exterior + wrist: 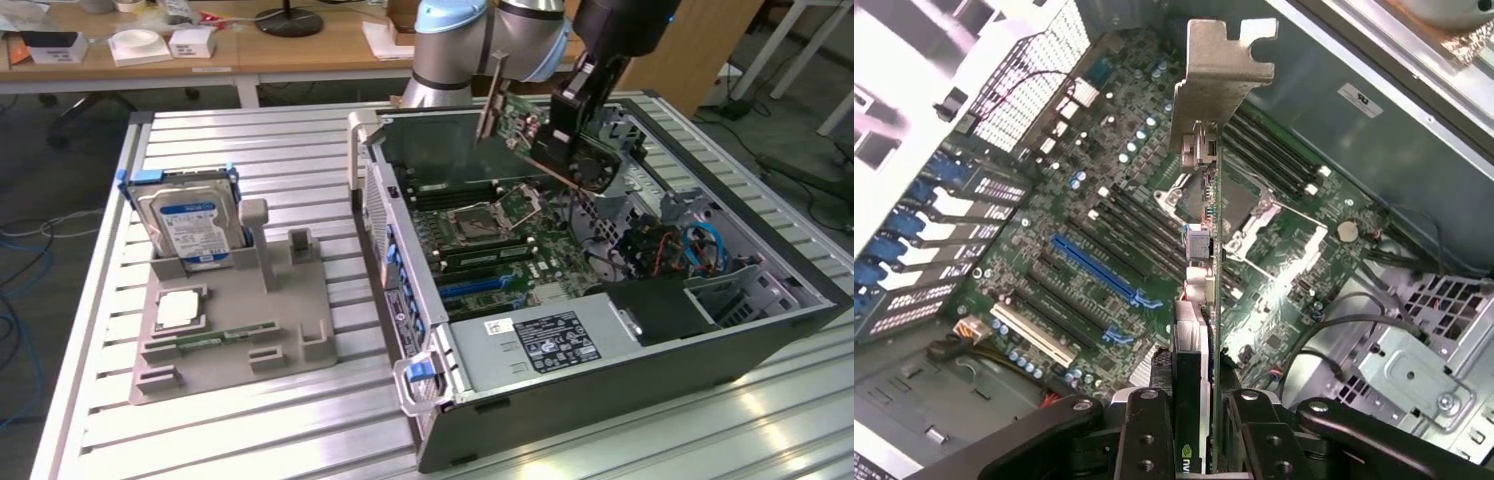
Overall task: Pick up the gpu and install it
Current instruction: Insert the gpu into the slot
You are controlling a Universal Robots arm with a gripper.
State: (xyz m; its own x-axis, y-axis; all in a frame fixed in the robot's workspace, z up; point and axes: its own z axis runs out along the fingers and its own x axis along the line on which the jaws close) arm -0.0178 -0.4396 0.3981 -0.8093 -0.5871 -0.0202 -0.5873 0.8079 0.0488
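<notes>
In the exterior view, an open computer case (601, 330) lies on its side on the slatted metal table (267, 140), filling the half toward the exterior view's right edge. The gripper (569, 140) hangs over the case's far end, above the motherboard (521, 250). It pinches the gpu (523, 125), which is tilted and clear of the board. The card is a thin green circuit board with a dark fan block at its lower end. Its silvery bracket (493, 95) stands nearly upright on the side toward the exterior view's left.

Near the table's edge on the exterior view's left sits a grey holder (287, 330). It carries an upright hard drive (190, 225) with a blue label, a square processor chip (179, 308) and a narrow memory stick (220, 338). A wooden desk (307, 45) stands beyond the table's far edge.

The wrist view looks down the card's edge, which the other view does not give. Two black fingers (1144, 430) are pressed against the card's two faces, so the grip is plain. The gpu (1199, 330) shows edge-on as a thin strip, ending in the notched metal bracket (1216, 75). Beneath it lie a long blue slot (1102, 268), a white slot (1036, 335), the processor socket (1239, 210) and rows of dark memory slots (1279, 150). The card touches none of them.
</notes>
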